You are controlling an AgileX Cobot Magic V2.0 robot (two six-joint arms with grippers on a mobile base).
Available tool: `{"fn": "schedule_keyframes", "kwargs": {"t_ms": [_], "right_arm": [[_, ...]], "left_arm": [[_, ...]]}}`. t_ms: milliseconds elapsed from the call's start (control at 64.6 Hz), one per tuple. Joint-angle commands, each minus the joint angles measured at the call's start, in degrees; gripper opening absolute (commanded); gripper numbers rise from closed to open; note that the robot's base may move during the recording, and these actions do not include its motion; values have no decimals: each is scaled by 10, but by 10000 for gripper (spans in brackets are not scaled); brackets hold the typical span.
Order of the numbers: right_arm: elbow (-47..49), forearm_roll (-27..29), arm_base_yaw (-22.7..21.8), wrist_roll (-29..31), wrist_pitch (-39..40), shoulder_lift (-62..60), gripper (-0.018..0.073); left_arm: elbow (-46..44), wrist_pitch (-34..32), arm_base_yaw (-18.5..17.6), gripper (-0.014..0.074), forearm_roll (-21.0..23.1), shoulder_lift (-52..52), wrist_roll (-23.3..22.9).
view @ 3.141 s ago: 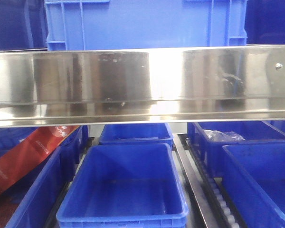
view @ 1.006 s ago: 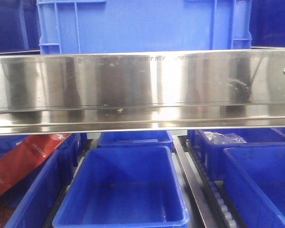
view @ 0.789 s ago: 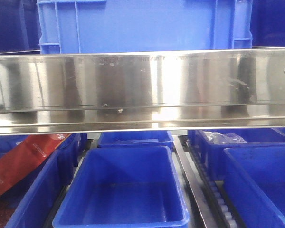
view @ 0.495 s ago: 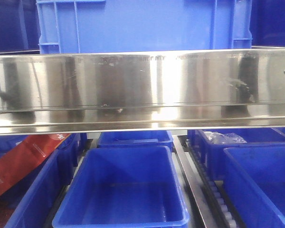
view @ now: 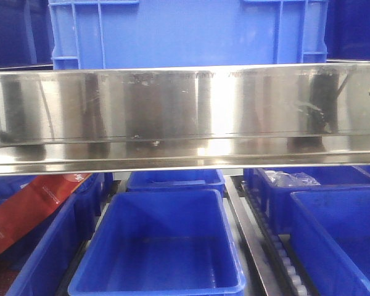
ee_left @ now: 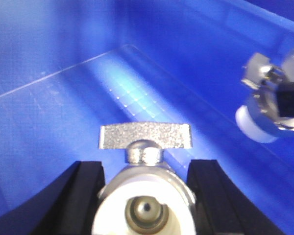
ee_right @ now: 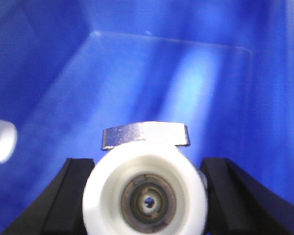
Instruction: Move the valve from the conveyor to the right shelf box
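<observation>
Left gripper [ee_left: 146, 196]: its two black fingers [ee_left: 85, 196] pinched a valve [ee_left: 145, 193] from both sides.
Left valve: it had a white round end facing the camera and a flat silver handle [ee_left: 145, 135] on top. It hung over the floor of a blue box [ee_left: 63, 98], not touching it.
Right gripper [ee_right: 146, 196]: its black fingers [ee_right: 73, 193] squeezed a second valve [ee_right: 145, 193], one on each side.
Right valve: white round end with a metal middle, and a silver handle [ee_right: 145, 134] on top. It also hung over the blue box floor [ee_right: 152, 73].
Each other: in the left wrist view, the second valve [ee_left: 272, 100] showed far to the right, blurry, held above the same blue floor. In the right wrist view, a white bit [ee_right: 1, 142] of the other valve peeked in at the left edge.
Front view: a shiny metal shelf rail [view: 185, 111] ran across. A big blue crate [view: 185, 34] sat above it. More blue bins [view: 163, 246] sat below. A red strip [view: 31, 209] lay in the left bin.
Conveyor: small rollers could be seen between the lower blue bins.
</observation>
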State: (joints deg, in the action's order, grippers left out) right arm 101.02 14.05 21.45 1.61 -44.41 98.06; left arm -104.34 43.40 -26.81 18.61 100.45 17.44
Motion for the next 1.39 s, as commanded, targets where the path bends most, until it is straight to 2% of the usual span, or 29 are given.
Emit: {"fn": "schedule_keyframes", "kwargs": {"t_ms": [0, 77, 139, 201, 294, 433, 511, 588, 696, 727, 836, 913, 1006, 1068, 1176, 1300, 1377], "right_arm": [[5, 11, -1, -1, 16, 2, 341], [5, 11, -1, -1, 25, 0, 407], [11, 11, -1, 0, 29, -1, 430], [17, 11, -1, 0, 28, -1, 435], [30, 11, -1, 0, 20, -1, 433], [65, 9, -1, 0, -9, -1, 428], [88, 9, -1, 0, -31, -1, 351], [105, 8, -1, 0, -48, -1, 186], [115, 8, -1, 0, -50, -1, -92], [115, 8, -1, 0, -48, -1, -174], [115, 8, -3, 0, -63, -4, -163], [115, 8, -3, 0, -90, -13, -164], [110, -6, -3, 0, -74, -31, -165], [94, -34, -3, 0, -46, -50, -165], [37, -67, -3, 0, 22, -105, -165], [-68, -81, -3, 0, 116, -170, -165], [-135, -83, -3, 0, 176, -208, -165]], "left_arm": [[-11, -22, -4, 193, 14, -5, 0], [-11, -24, -4, 340, 16, -5, 0], [-11, -24, -4, 408, 16, -5, 0], [-11, -24, -4, 435, 16, -5, 0], [-11, -25, -4, 430, 16, -6, 0], [-20, -23, -4, 376, 19, -17, 0], [-32, -23, -4, 276, 19, -27, 0], [-40, -26, -4, 121, 19, -37, 0], [-40, -54, -4, -111, 19, -46, 0], [-40, -59, -4, -111, 19, -47, 0], [-40, -48, -2, -111, 19, -60, -11], [-40, -35, -2, -111, 10, -71, -58], [-25, -48, -2, -111, -57, -86, -142], [-2, -72, -2, -111, -82, -102, -166], [59, -123, -2, -111, -84, -147, -179], [173, -214, -2, -111, -88, -220, -201], [238, -245, 2, -111, -95, -260, -201]]}}
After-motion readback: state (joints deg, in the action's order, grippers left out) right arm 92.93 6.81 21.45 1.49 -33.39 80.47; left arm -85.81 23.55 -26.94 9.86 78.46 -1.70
